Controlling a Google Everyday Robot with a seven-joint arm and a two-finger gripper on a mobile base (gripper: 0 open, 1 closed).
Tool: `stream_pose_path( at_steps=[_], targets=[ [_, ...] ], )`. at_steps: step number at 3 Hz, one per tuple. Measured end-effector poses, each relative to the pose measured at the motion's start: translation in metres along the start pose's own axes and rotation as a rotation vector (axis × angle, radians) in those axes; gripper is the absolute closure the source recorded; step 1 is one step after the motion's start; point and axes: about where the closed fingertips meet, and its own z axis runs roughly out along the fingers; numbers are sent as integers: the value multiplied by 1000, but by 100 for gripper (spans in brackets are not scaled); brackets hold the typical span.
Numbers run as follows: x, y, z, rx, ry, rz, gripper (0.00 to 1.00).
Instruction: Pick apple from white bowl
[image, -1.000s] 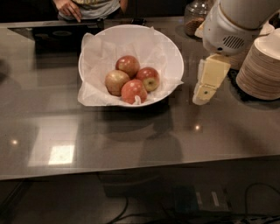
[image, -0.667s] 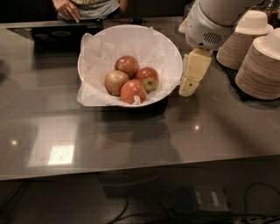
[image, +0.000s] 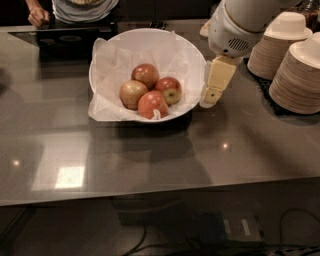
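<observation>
The white bowl (image: 117, 55), lined with crumpled white paper, stands on the dark counter at centre back. Several apples lie in it. The dark red apple (image: 169, 89) with a yellow-green patch is the rightmost one. A tan-yellow apple (image: 132, 94) lies at the left, an orange-red one (image: 152, 104) at the front, and another reddish one (image: 146, 75) at the back. My gripper (image: 209, 101) hangs from the white arm just outside the bowl's right rim, pointing down at the counter, to the right of the dark red apple. It holds nothing that I can see.
Two tall stacks of beige paper bowls (image: 280, 47) (image: 300, 80) stand at the right, close behind the arm. A person (image: 75, 7) stands at the far edge beside a black flat panel (image: 65, 39). The counter's front edge (image: 150, 192) runs across the lower view.
My gripper has moved left, from beside the paper bowl stacks to just outside the white bowl's right rim. The apples have not moved.
</observation>
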Motion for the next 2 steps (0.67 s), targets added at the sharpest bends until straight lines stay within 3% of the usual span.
stream_pose_path(
  at_steps=[2],
  targets=[
    [-20, -22, 28, 1, -125, -38, 0]
  ],
)
